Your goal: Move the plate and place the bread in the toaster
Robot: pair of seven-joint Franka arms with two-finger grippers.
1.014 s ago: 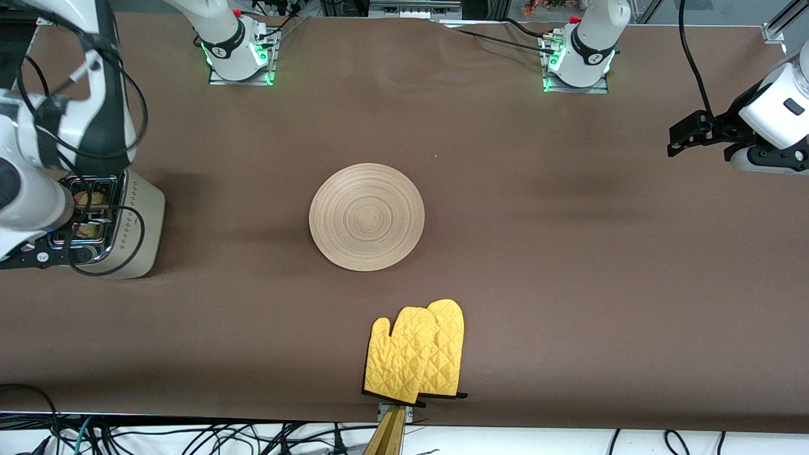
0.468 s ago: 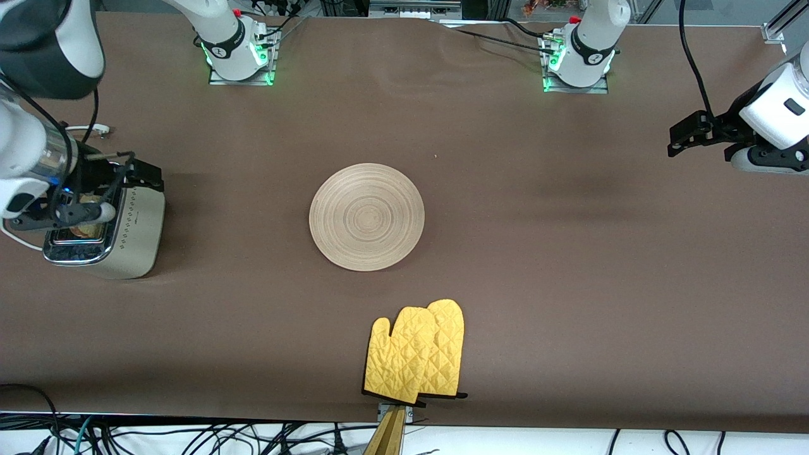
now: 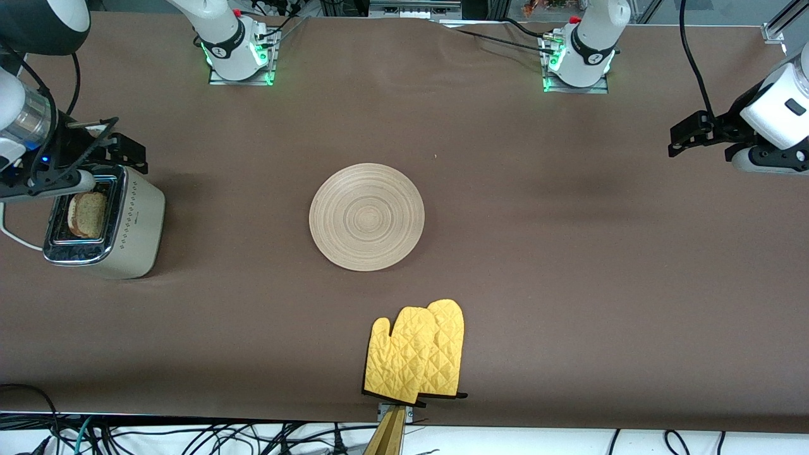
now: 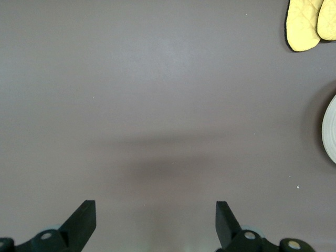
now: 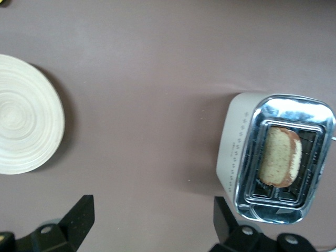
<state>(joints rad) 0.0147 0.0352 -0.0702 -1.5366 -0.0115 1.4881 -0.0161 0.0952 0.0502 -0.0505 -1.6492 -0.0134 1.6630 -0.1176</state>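
Note:
The cream-white toaster [image 3: 136, 221] stands at the right arm's end of the table. The bread [image 3: 86, 215] sits in a toaster slot with its top sticking out; it also shows in the right wrist view [image 5: 280, 156] inside the toaster [image 5: 236, 152]. My right gripper [image 3: 117, 151] is open and empty, up in the air over the toaster's end farther from the front camera [image 5: 152, 220]. The wooden plate [image 3: 366, 217] lies empty at the table's middle [image 5: 26, 123]. My left gripper [image 3: 686, 136] waits open and empty over bare cloth at the left arm's end [image 4: 156, 223].
A pair of yellow oven mitts [image 3: 417, 352] lies near the table's front edge, nearer to the front camera than the plate; they also show in the left wrist view [image 4: 310, 23]. The toaster's white cord [image 3: 9, 237] runs off the table's end. Brown cloth covers the table.
My right gripper has lifted off the toaster top and drawn back toward its base, leaving the bread in the slot. The left arm, plate and mitts have not moved.

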